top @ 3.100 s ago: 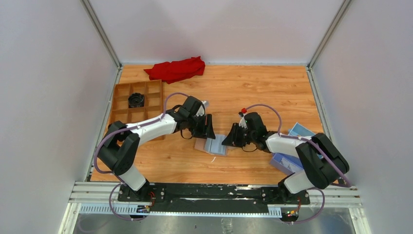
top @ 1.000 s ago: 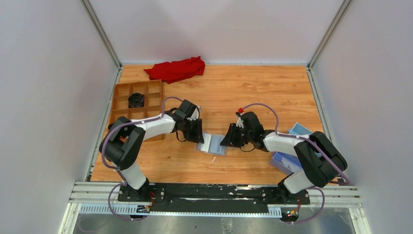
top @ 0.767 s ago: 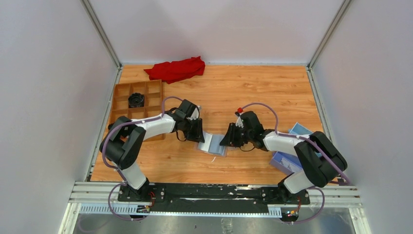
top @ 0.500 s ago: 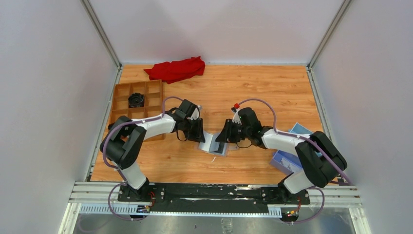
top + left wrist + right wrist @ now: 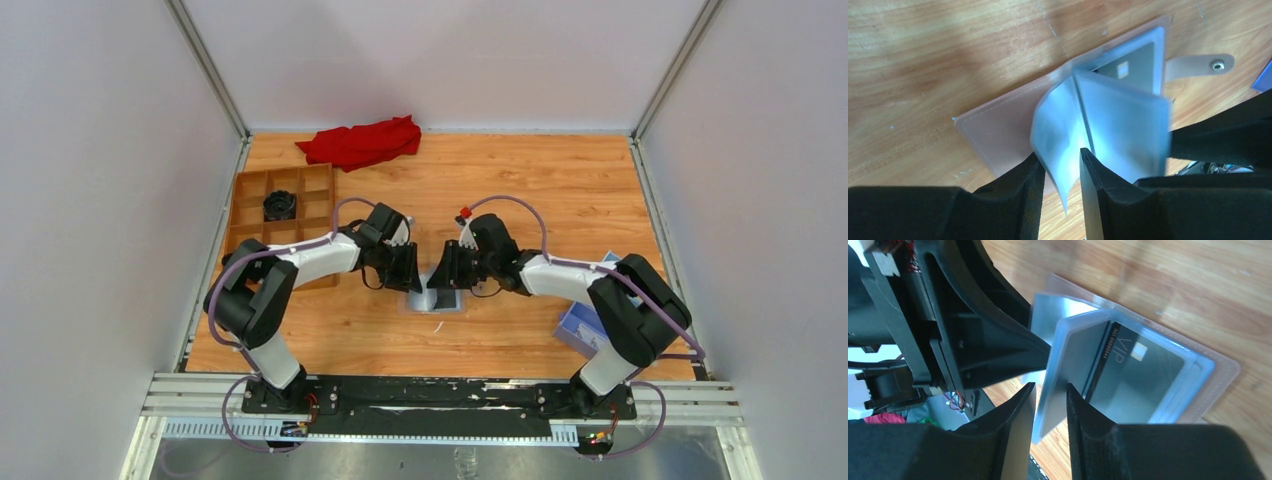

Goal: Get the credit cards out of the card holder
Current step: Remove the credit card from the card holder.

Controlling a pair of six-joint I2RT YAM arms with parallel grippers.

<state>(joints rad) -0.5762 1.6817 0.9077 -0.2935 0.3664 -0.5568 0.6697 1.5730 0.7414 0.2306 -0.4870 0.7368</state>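
Note:
The card holder (image 5: 437, 298) lies open on the table between both grippers, tan-pink outside (image 5: 998, 125) with pale blue sleeves (image 5: 1118, 115) and a snap strap (image 5: 1200, 65). A black "VIP" credit card (image 5: 1143, 375) sits in an inner sleeve and also shows in the left wrist view (image 5: 1128, 67). My left gripper (image 5: 412, 272) (image 5: 1062, 160) has its parted fingers around the lifted left sleeve page. My right gripper (image 5: 447, 272) (image 5: 1050, 390) has its parted fingers around a raised sleeve page (image 5: 1068, 365) holding a greyish card, standing it nearly upright against the left fingers (image 5: 1013, 350).
A brown compartment tray (image 5: 255, 215) with a black round part (image 5: 281, 205) stands at the left. A red cloth (image 5: 362, 142) lies at the back. A blue box (image 5: 590, 325) sits at the right, beside the right arm.
My right gripper has swung left with a sleeve page, lifting it from flat to upright over the holder. The left gripper moved onto the holder's left side earlier and has stayed there.

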